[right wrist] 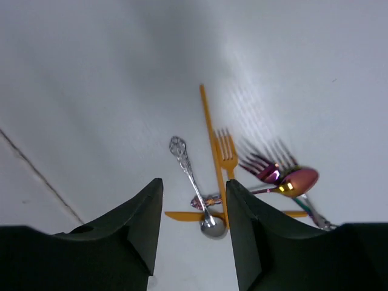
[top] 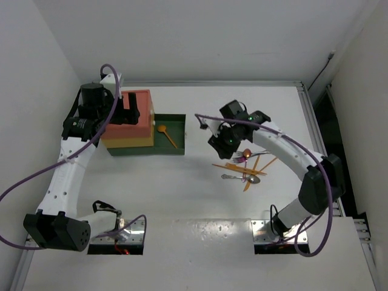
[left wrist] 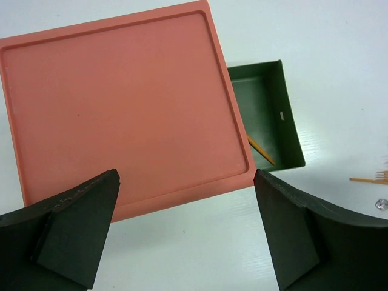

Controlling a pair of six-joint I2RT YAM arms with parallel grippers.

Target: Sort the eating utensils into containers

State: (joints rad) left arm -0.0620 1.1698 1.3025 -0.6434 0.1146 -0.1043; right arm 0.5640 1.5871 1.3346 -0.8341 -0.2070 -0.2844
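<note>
The containers form one stacked block with a red-orange top [top: 134, 109] [left wrist: 121, 109], a yellow middle [top: 130, 142] and a dark green bottom drawer [top: 174, 145] [left wrist: 276, 115] pulled out to the right. An orange spoon [top: 167, 134] [left wrist: 260, 150] lies in the green drawer. My left gripper [top: 127, 114] [left wrist: 187, 179] hovers open over the near edge of the red top, holding nothing. The other eating utensils lie in a loose pile [top: 245, 168]: a silver spoon [right wrist: 183, 159], an orange fork [right wrist: 227, 151], a purple fork [right wrist: 267, 168] and a shiny purple spoon [right wrist: 298, 180]. My right gripper [top: 219, 144] [right wrist: 194, 185] hangs open and empty above the pile's left side.
An orange knife [right wrist: 185, 215] lies flat across the pile, under the silver spoon. A metal rail [top: 306, 115] runs along the table's right edge, with a white wall beyond the back edge. My purple cables loop around both arms.
</note>
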